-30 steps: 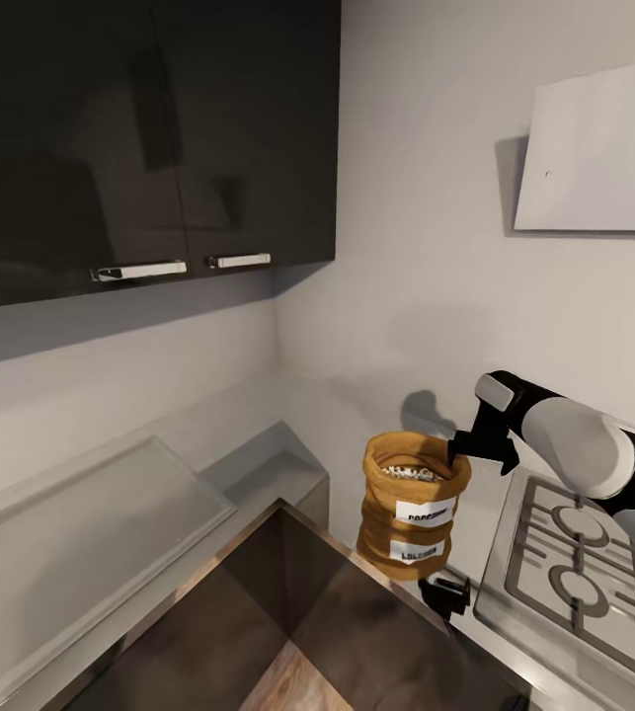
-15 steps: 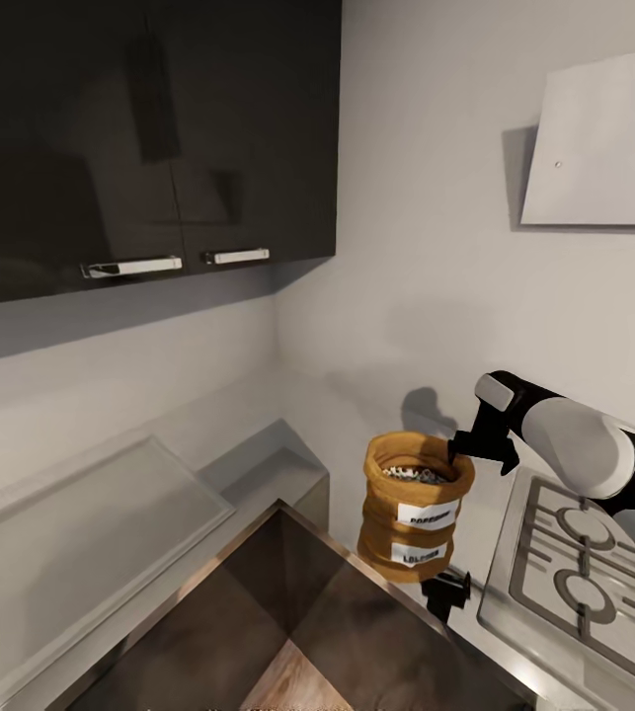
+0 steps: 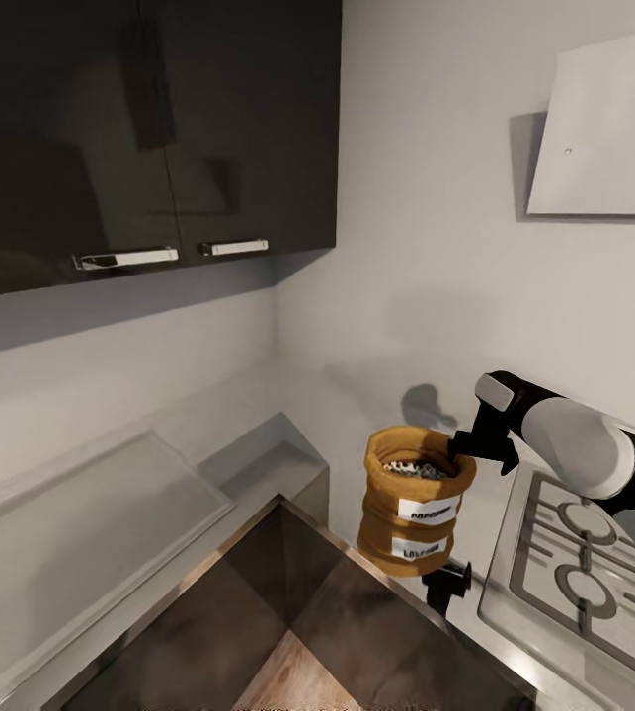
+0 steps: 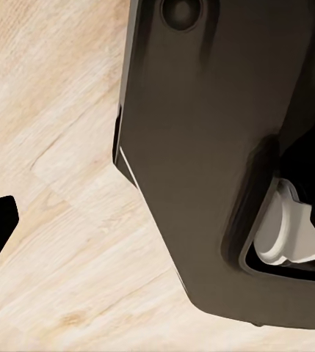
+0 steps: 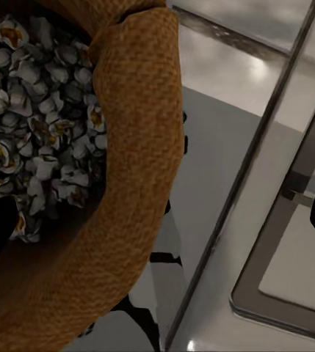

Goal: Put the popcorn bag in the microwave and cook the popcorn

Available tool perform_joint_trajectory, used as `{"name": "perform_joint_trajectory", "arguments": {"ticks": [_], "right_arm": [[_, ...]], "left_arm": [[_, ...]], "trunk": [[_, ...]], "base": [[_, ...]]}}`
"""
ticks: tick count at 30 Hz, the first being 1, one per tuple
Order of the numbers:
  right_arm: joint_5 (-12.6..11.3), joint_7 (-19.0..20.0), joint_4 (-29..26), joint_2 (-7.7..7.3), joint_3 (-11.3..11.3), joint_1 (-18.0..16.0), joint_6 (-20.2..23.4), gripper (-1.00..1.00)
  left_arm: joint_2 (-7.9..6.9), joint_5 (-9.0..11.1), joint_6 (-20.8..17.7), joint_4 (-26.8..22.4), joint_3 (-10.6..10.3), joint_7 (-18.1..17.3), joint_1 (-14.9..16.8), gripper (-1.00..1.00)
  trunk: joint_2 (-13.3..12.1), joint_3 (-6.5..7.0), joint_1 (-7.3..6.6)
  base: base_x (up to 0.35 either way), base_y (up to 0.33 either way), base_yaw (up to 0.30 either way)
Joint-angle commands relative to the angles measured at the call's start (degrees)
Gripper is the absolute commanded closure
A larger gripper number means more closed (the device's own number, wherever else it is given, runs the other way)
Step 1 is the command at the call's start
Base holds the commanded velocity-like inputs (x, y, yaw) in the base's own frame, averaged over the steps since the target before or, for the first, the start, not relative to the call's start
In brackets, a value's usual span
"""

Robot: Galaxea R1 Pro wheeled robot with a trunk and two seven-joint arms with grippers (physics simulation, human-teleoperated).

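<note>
My head camera has swung a little, so the whole scene has slid: the cabinet handles (image 3: 124,259) now sit further toward my left and higher than a second ago, and the white panel (image 3: 603,138) on the wall has moved toward my right and up. That is the view turning, not the things.

The bag (image 3: 415,499) has shifted slightly (its rim now reads a touch higher in the head view), with my right end effector (image 3: 455,446) at its rim as before. The hob (image 3: 579,583) shows a little higher in the picture.
</note>
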State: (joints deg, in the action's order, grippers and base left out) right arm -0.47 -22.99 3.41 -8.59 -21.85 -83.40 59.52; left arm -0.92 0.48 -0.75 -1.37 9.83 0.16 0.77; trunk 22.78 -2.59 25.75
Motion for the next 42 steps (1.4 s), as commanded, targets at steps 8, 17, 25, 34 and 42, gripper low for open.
{"name": "perform_joint_trajectory", "arguments": {"ticks": [8, 17, 25, 34, 42], "right_arm": [[-0.05, -0.56, 0.13, -0.03, -0.47, -0.1, -0.08, -1.0], [-0.05, -0.56, 0.13, -0.03, -0.54, -0.1, -0.1, -1.0], [-0.05, -0.56, 0.14, -0.03, -0.56, -0.1, -0.1, -1.0], [-0.05, -0.56, 0.11, -0.03, -0.56, -0.1, -0.1, -1.0], [-0.05, -0.56, 0.13, -0.03, -0.5, -0.1, -0.1, -1.0]], "left_arm": [[0.04, 0.05, -0.1, -0.03, 0.27, 0.02, 0.04, -1.0], [0.02, 0.05, -0.11, -0.03, 0.25, 0.03, 0.04, -1.0], [0.03, 0.05, -0.12, -0.03, 0.23, 0.02, 0.03, -1.0], [0.04, 0.05, -0.1, -0.03, 0.26, 0.02, 0.04, -1.0], [0.04, 0.05, -0.07, -0.03, 0.25, 0.02, 0.03, -1.0]], "trunk": [[0.14, -0.87, 0.03], [0.14, -1.7, 0.03], [0.14, -2.43, 0.03], [0.14, -3.26, 0.03], [0.14, -3.87, 0.03]], "base": [[0.0, 0.0, 0.0], [0.0, 0.0, 0.0], [0.0, 0.0, 0.0], [0.0, 0.0, 0.0], [0.0, 0.0, 0.0]]}}
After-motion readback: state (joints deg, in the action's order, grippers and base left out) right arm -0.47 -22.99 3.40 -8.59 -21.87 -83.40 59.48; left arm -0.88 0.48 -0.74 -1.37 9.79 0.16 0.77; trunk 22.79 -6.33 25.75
